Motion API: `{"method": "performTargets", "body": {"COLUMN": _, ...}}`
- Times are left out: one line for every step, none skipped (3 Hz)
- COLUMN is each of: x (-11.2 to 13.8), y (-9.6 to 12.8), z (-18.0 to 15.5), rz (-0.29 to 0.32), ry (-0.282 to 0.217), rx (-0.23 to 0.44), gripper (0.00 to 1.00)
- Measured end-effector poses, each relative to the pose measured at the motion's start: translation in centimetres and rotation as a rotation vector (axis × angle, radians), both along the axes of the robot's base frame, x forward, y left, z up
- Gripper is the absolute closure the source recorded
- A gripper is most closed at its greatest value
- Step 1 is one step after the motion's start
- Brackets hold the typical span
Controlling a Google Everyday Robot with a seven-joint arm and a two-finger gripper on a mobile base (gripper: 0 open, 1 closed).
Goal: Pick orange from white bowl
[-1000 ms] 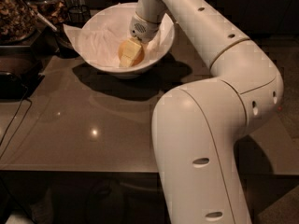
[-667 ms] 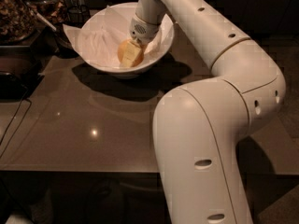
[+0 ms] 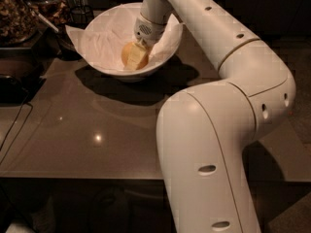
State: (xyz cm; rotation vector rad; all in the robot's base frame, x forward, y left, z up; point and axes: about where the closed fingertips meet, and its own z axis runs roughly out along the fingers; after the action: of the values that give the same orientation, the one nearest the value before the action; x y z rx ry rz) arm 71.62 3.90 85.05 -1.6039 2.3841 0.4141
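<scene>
Our end effector (image 3: 137,57) reaches down from the upper right into the bowl (image 3: 116,73) on the bench (image 3: 97,130), right against the orange (image 3: 128,55), which lies just below-left of it on the paper (image 3: 102,38); whether it has clamped on we cannot tell.

A glossy brown bench (image 3: 97,140) carries jars of dried goods (image 3: 19,13) at far left; a dark cable (image 3: 14,130) crosses its left edge.
</scene>
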Motion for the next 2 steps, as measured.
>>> {"method": "performTargets", "body": {"x": -0.7, "y": -0.1, "z": 2.6, "rz": 0.021, "ry": -0.05, "rx": 0.052, "gripper": 1.0}}
{"method": "performTargets", "body": {"x": -2.2, "y": 0.0, "z": 5.5, "rz": 0.07, "ry": -0.101, "rx": 0.113, "gripper": 1.0}}
